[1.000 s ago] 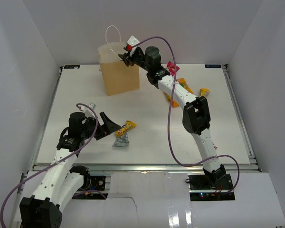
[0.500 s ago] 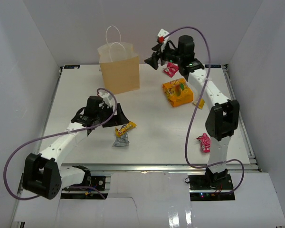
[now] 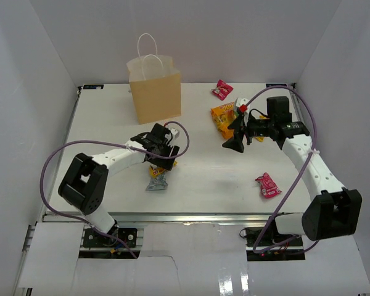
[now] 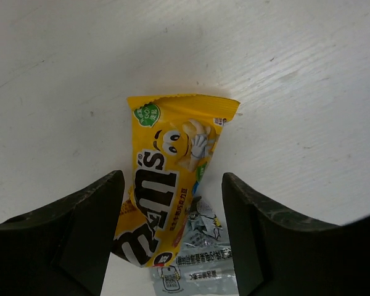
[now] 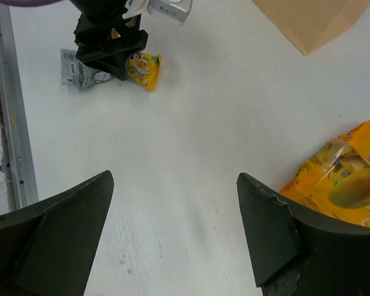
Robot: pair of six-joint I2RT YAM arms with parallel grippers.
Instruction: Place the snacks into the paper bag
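**Left tool** (image 4: 171, 185)
- It cannot be settled whether the fingers press the yellow packet (image 4: 172, 142).
- In the wrist view the lower end of the silver wrapper (image 4: 200, 262) is cut off by the frame's bottom edge.
- In the top view the packet is mostly covered by the tool.
- The jaws are seen apart, one finger on each side of the packet.
- The packet lies flat on the worktop (image 3: 111, 123), near the middle of its front half, and partly overlaps the silver wrapper.
- The left arm is folded low, with its elbow near the front-left corner, the forearm run toward the centre and the wrist bent down.

**Right tool** (image 5: 174, 185)
- The jaws are spread wide over bare worktop, gripping nothing.
- The tool is raised and aimed toward the left tool.
- The orange-yellow bag (image 5: 339, 179) lies just beside it, cropped by the frame edge.
- The right arm is bent at an elbow above the front-right corner, with the forearm reaching back and inward.

**Surroundings**
- The paper bag (image 3: 155, 95) stands upright by the back edge, left of centre, well apart from both tools. Its inside is not visible.
- One pink-red packet (image 3: 222, 90) lies at the back edge.
- Another pink-red packet (image 3: 268, 185) lies toward the front-right corner.
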